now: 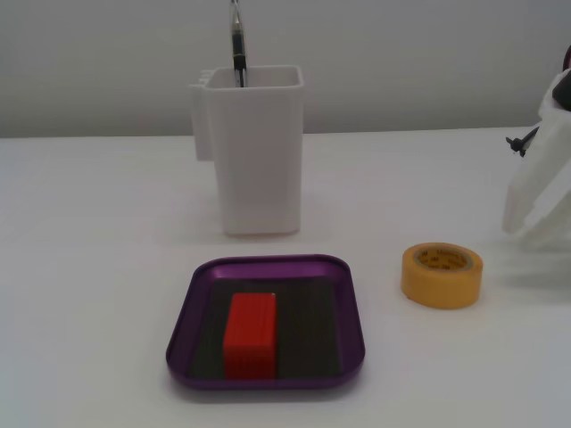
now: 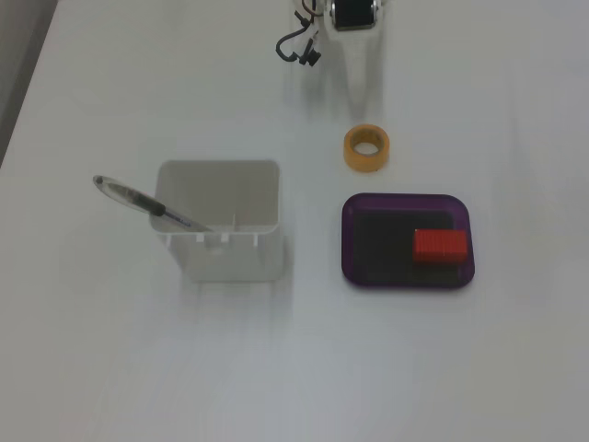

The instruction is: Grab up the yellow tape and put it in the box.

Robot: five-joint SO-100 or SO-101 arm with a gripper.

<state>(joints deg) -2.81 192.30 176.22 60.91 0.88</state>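
Observation:
The yellow tape [image 1: 442, 275] lies flat on the white table, to the right of the purple box [image 1: 183, 334] in a fixed view. In the other fixed view the tape [image 2: 366, 148] lies just above the box [image 2: 354, 244]. A red block [image 1: 250, 334] lies inside the box, also seen from above [image 2: 441, 247]. My white gripper [image 2: 362, 95] points at the tape from the top edge, a short gap away, and tapers to one narrow tip, so it looks shut and empty. It enters at the right edge of the front fixed view [image 1: 522, 225].
A tall white pen holder [image 1: 257, 156] with a pen [image 1: 237, 45] stands behind the box; from above the holder [image 2: 219, 226] is left of the box. Loose cables [image 2: 299, 46] hang by the top of my gripper.

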